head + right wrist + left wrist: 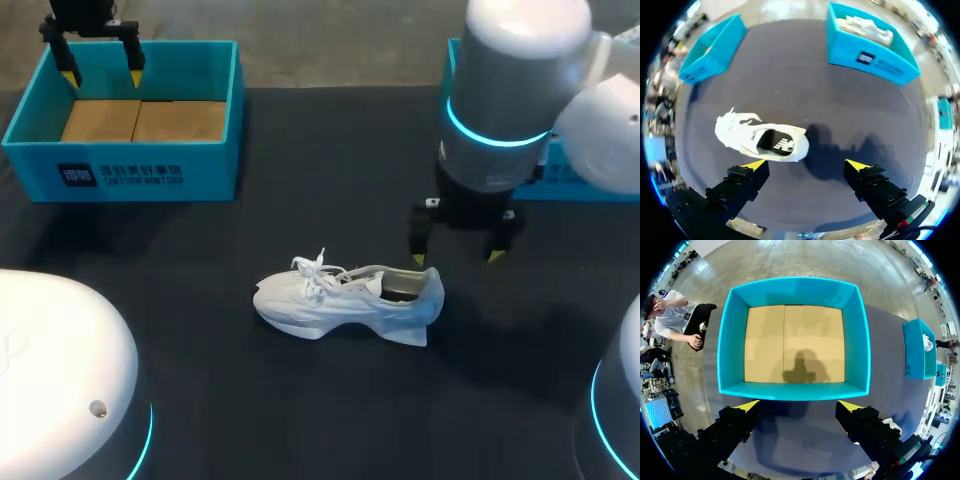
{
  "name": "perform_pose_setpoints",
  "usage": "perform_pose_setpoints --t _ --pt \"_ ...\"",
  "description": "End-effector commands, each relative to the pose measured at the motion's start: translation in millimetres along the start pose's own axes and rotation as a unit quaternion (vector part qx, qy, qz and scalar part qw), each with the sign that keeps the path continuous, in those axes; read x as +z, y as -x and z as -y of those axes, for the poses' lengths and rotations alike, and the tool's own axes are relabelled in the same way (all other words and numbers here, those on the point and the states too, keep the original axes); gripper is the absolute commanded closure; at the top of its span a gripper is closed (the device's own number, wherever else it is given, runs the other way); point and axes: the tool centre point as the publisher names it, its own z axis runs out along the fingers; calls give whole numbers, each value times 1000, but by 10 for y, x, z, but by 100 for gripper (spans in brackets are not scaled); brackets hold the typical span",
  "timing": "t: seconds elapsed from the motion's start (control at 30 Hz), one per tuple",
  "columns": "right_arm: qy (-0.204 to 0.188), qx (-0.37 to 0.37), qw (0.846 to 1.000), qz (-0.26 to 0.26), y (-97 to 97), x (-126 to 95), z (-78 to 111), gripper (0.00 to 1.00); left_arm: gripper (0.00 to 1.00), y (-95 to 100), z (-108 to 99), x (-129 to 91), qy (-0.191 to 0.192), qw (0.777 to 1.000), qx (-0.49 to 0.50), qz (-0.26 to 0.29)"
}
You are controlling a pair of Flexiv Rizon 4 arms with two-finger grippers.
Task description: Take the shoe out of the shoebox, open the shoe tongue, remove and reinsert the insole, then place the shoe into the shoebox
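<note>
A white shoe lies on its sole in the middle of the dark table, toe to the left, laces loose, its dark insole showing in the opening. My right gripper hangs open just behind and right of the heel, holding nothing; in the right wrist view the shoe sits just ahead of one fingertip. The teal shoebox stands at the back left, holding only its brown cardboard floor. My left gripper is open above the box, and its fingers show nothing between them.
A second teal box stands at the back right behind my right arm, with white shoe material inside. Dark table cloth lies between the two boxes and in front of the shoe.
</note>
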Motion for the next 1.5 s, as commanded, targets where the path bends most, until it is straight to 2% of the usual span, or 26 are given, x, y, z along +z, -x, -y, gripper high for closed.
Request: perform_pose_setpoints --t 0.03,0.07,0.2,0.27,0.33,1.0,1.13,1.2,1.23,1.3,1.5 --pt "6 -86 993 -80 63 4 23 0 0 0 -1 -1 0 1000 0 0" --pt "23 -109 988 -105 62 -15 36 0 0 0 -1 -1 0 1000 0 0" --pt "47 -147 979 -131 79 -41 69 0 0 0 -1 -1 0 1000 0 0" --pt "77 -188 968 -145 101 -66 116 0 0 0 -1 -1 0 1000 0 0" --pt "46 -185 972 -135 142 -59 126 0 0 0 -1 -1 0 1000 0 0" --pt "49 -188 971 -137 172 -49 114 0 0 0 -1 -1 0 1000 0 0" --pt "75 -244 952 -166 350 -35 54 0 0 0 -1 -1 0 1000 0 0" --pt "79 -261 948 -166 388 -49 41 0 0 0 -1 -1 0 1000 0 0" --pt "86 -281 939 -181 417 -52 37 0 0 0 -1 -1 0 1000 0 0" --pt "92 -297 932 -186 453 -46 41 0 0 0 -1 -1 0 1000 0 0" --pt "119 -363 897 -224 575 119 29 0 0 0 -1 -1 0 1000 0 0"
